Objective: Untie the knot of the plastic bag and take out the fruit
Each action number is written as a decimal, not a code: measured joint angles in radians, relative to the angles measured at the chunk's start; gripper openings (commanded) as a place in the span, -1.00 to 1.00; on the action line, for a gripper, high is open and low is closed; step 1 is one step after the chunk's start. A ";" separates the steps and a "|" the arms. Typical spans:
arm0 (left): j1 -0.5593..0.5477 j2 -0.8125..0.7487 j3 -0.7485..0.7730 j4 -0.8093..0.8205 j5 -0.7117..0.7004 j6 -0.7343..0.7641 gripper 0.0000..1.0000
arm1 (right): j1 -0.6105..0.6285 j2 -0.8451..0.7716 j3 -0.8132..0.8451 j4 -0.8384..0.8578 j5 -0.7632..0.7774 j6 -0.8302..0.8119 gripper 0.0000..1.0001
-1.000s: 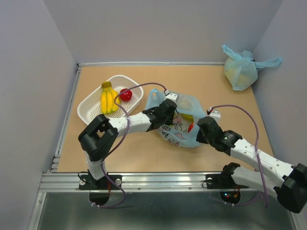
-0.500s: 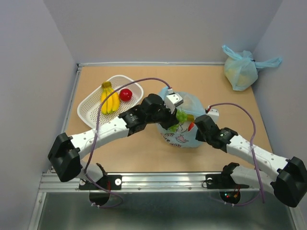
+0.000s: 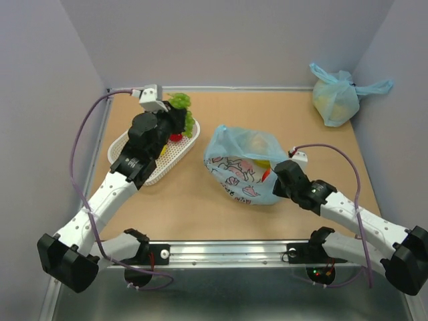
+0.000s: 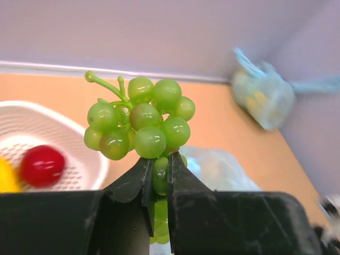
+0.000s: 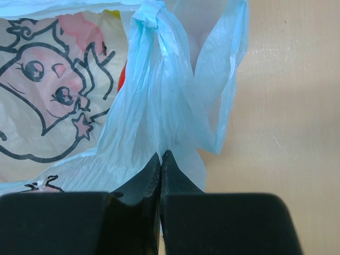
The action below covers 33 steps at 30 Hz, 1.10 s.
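**Fruit transfer, with the bag held.** The left gripper (image 4: 158, 172) had its fingers pressed shut on the middle of the green grapes (image 4: 142, 125). Part of the bunch stood upright above the fingertips. From overhead, it hung over the far corner of the white basket (image 3: 122, 148).

A red apple (image 4: 42, 166) lay in the basket, with a yellow piece just showing at the edge of the left wrist view.

The plastic bag (image 3: 241, 167) lay on the table near the basket but apart from it. Its mouth gaped toward the near side, so the untying looked finished. An orange-red piece (image 3: 266, 176) and something yellow showed in the open mouth.

The right gripper (image 5: 161, 159) was clamped on a fold of the bag's film, beside a handle strip (image 5: 159, 90) with a small twist at its top. A plain blue bag (image 3: 334, 100) sat well apart in the far right corner.

The step in hand appeared to be unloading, with the grapes on their way to the basket. The next move would be to lower the bunch inside the rim, clear of the apple, and then part the fingers. After that, the left gripper would need to return to the bag's mouth for the remaining fruit while the right one anchored the film.
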 measured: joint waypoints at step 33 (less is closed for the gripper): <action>0.425 -0.041 -0.235 -0.203 -0.011 -0.078 0.66 | 0.000 -0.070 -0.005 0.000 0.004 0.005 -0.99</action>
